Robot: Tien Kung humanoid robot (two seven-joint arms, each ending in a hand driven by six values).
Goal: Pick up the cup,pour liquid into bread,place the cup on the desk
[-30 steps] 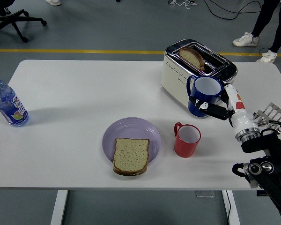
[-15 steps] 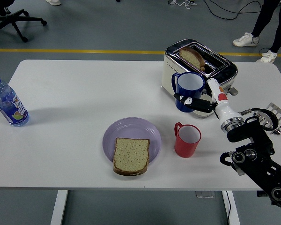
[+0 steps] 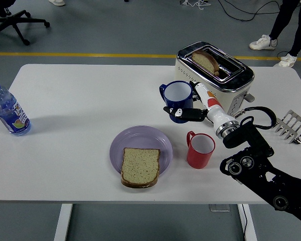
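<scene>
The blue cup (image 3: pixel 178 97) is gripped by the right hand (image 3: pixel 190 111), fingers wrapped round its lower body, and is held upright above the table, clear of the surface, in front of the toaster (image 3: pixel 214 74). The cup's mouth faces up and its handle points to 9 o'clock. No liquid can be seen inside.

The bread (image 3: pixel 140 166) lies flat on the purple plate (image 3: pixel 135 142), at about 7 o'clock from the cup and near, not touching. The slice's long axis runs roughly 12 to 6. The pour is judged not yet begun, since the cup is untilted and is not yet over the slice.

For the next move the cup would need to be carried toward 7 o'clock and tipped that way. A red cup (image 3: pixel 200 149) stands at 5 o'clock from the blue cup, just beside the plate's right rim and under the forearm, so it could be knocked.

The right arm is the only one in view; the left is not seen. A water bottle (image 3: pixel 8 111) stands at the table's far left, well apart. A toast rack (image 3: pixel 292 125) sits at the right edge.
</scene>
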